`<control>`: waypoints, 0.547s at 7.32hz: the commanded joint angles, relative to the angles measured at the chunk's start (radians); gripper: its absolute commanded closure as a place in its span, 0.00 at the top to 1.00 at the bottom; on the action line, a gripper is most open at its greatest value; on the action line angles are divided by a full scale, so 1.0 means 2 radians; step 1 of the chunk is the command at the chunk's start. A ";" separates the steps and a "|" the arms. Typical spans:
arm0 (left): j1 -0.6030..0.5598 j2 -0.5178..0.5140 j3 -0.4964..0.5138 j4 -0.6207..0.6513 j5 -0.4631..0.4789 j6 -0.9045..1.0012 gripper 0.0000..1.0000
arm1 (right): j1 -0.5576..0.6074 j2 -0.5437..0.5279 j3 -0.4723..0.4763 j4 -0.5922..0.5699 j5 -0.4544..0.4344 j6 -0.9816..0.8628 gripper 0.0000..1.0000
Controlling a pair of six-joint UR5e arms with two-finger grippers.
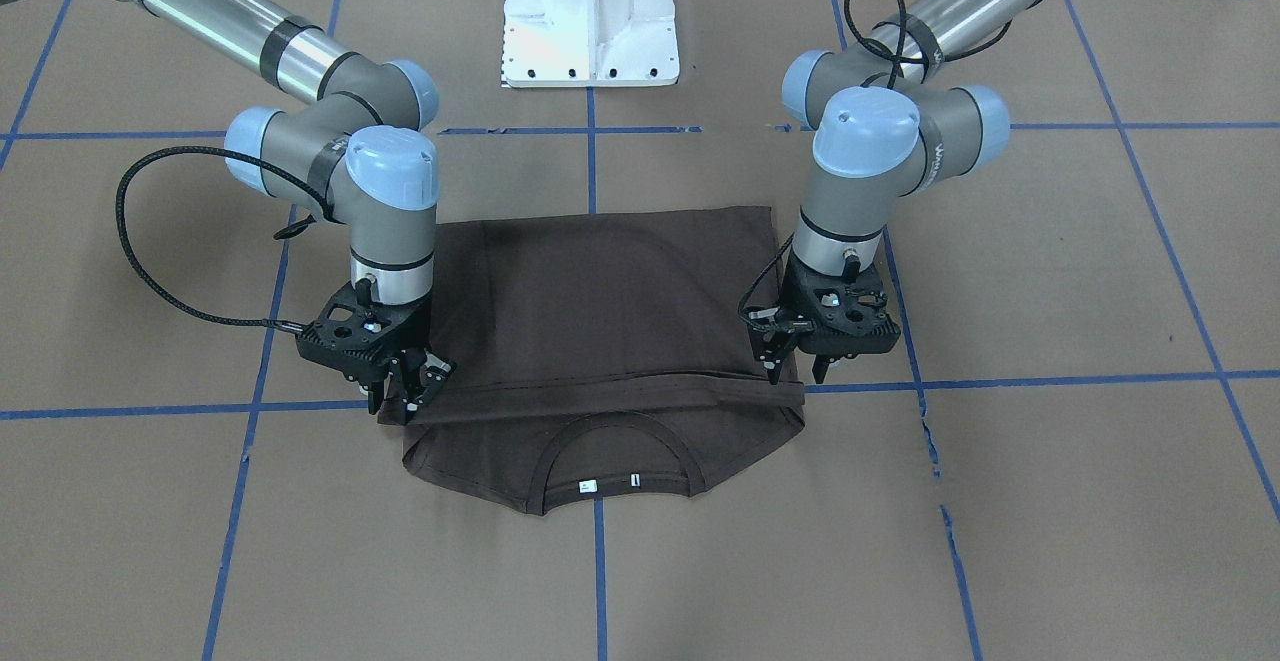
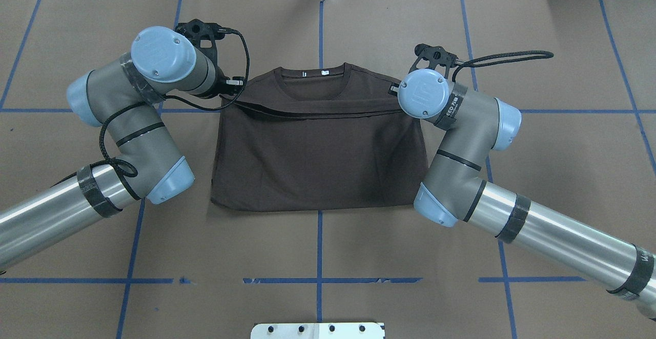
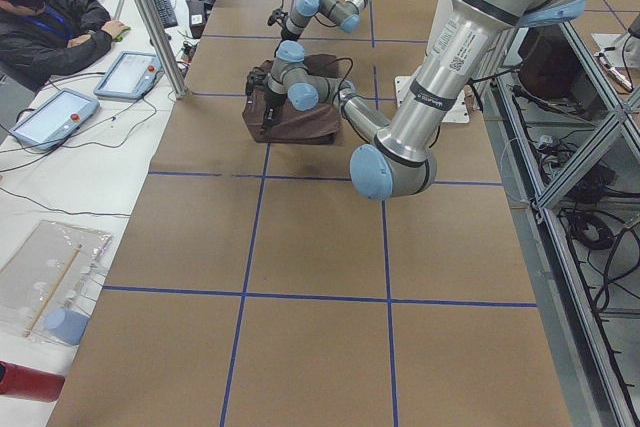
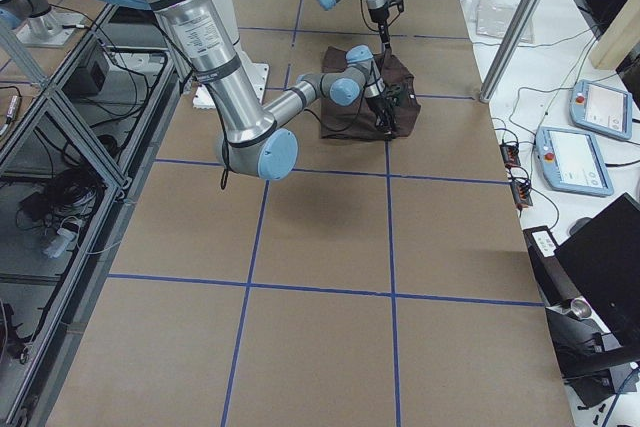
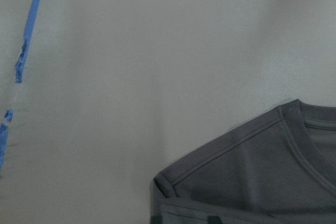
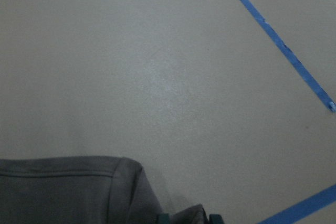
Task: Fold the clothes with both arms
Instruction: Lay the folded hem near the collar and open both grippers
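A dark brown T-shirt (image 1: pixel 600 301) is lying on the brown counter (image 1: pixel 1050 501). Its lower half is doubled up over the chest, and the hem (image 1: pixel 600 403) is stopping just short of the collar (image 1: pixel 615 431). The left pincer (image 1: pixel 797 376) and right pincer (image 1: pixel 403 396) are each opening near a hem corner. To finish well, both should be lifting away, leaving the hem lying flat. The left arm (image 1: pixel 860 201) and right arm (image 1: pixel 390 211) are reaching in from opposite sides, pincers pointing down at a slant.
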 commanded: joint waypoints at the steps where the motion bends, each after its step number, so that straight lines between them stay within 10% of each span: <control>1: 0.027 0.065 -0.090 -0.005 -0.002 -0.001 1.00 | 0.010 -0.013 0.032 0.013 0.038 -0.077 1.00; 4: 0.093 0.135 -0.143 -0.007 0.003 -0.035 1.00 | 0.021 -0.072 0.146 0.008 0.102 -0.104 1.00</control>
